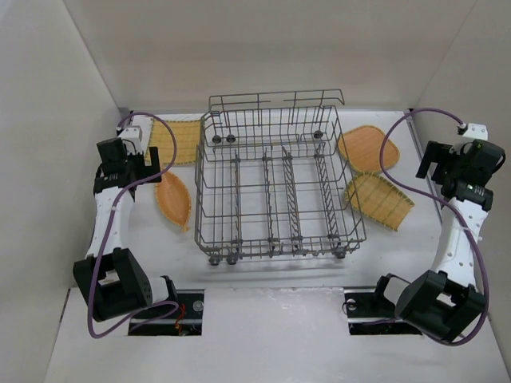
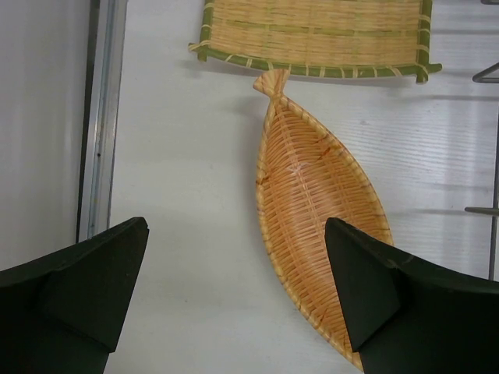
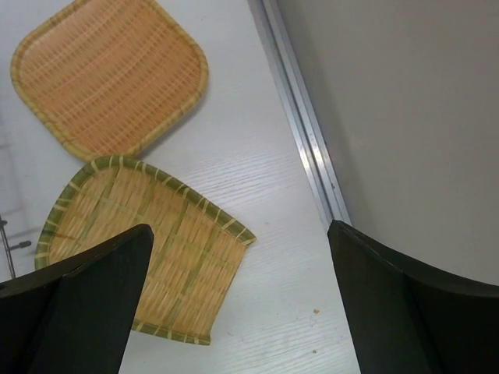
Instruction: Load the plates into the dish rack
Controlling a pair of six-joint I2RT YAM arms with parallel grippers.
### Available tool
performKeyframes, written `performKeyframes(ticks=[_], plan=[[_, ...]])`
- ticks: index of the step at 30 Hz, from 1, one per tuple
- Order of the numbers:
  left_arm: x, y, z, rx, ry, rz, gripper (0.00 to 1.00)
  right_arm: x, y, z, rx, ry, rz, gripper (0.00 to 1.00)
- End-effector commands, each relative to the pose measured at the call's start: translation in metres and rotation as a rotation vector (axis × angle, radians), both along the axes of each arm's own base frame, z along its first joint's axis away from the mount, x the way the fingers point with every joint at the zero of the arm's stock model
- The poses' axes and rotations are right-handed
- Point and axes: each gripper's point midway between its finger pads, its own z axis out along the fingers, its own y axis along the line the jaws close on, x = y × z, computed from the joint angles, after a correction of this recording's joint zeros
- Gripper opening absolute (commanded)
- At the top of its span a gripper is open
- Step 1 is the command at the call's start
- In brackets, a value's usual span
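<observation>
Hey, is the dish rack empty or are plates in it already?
Empty. The dish rack holds only bare tines; all four plates lie outside it, two each side.

The dish rack is of thin grey metal wire with a dull shine. The leaf-shaped orange plate has a fine woven surface, a little glossy, and the rounded orange plate also. The left yellow plate and the right yellow plate show coarser weave with green ribs, more matt. The table is white, matt, with faint grain. The fingers of my left gripper and my right gripper are black, smooth and matt, like plastic.
</observation>
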Motion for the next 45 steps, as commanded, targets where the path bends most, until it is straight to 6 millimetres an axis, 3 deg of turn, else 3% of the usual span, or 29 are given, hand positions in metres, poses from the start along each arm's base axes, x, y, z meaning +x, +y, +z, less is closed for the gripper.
performKeyframes(ticks=[1, 7, 14, 20, 25, 31, 36, 37, 41, 45], plan=[[0.007, 0.007, 0.009, 0.023, -0.041, 0.007, 1.00, 0.007, -0.006, 0.044, -0.028, -0.161, -0.029, 1.00], [0.009, 0.012, 0.010, 0.024, -0.066, 0.023, 1.00, 0.015, -0.014, 0.050, -0.064, -0.208, -0.046, 1.00], [0.008, 0.011, 0.014, 0.008, -0.151, 0.002, 1.00, 0.030, -0.032, 0.084, -0.022, -0.361, -0.113, 1.00], [0.002, 0.015, 0.012, 0.018, -0.160, 0.020, 1.00, 0.041, -0.014, 0.103, -0.074, -0.432, 0.037, 1.00], [0.003, 0.019, -0.004, 0.011, -0.100, 0.022, 1.00, 0.057, -0.021, 0.093, 0.000, -0.423, -0.006, 1.00], [0.009, 0.026, -0.014, -0.006, -0.072, 0.044, 1.00, 0.092, -0.011, 0.058, 0.111, -0.295, 0.107, 1.00], [0.014, 0.022, -0.015, -0.046, -0.103, 0.040, 1.00, 0.118, -0.006, 0.044, 0.181, -0.252, 0.220, 1.00], [0.015, 0.022, -0.017, -0.055, -0.101, 0.041, 1.00, 0.123, -0.007, 0.043, 0.194, -0.251, 0.230, 0.93], [0.016, 0.029, -0.027, -0.068, -0.090, 0.057, 1.00, 0.132, -0.005, 0.041, 0.200, -0.248, 0.282, 0.90], [0.013, 0.032, -0.038, -0.064, -0.077, 0.061, 1.00, 0.131, 0.017, 0.007, 0.284, -0.119, 0.375, 0.82]])
